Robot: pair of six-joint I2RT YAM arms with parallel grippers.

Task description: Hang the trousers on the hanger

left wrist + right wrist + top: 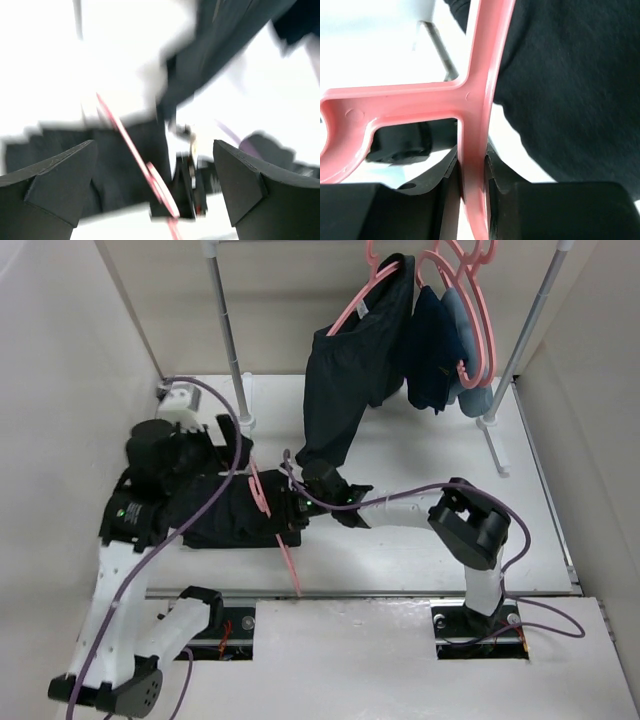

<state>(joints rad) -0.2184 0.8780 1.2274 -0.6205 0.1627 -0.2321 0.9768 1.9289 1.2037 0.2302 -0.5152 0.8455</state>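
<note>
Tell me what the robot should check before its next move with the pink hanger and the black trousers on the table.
1. Right tool shut on the hanger: ok.
2. Left tool open and empty: ok.
3. Trousers lying on the table, under the left arm: ok.
4. Trousers draped over the hanger's bar: cannot tell; the hanger only crosses them from above.
5. Left wrist view sharp enough to aim by: not ok, blurred.
</note>
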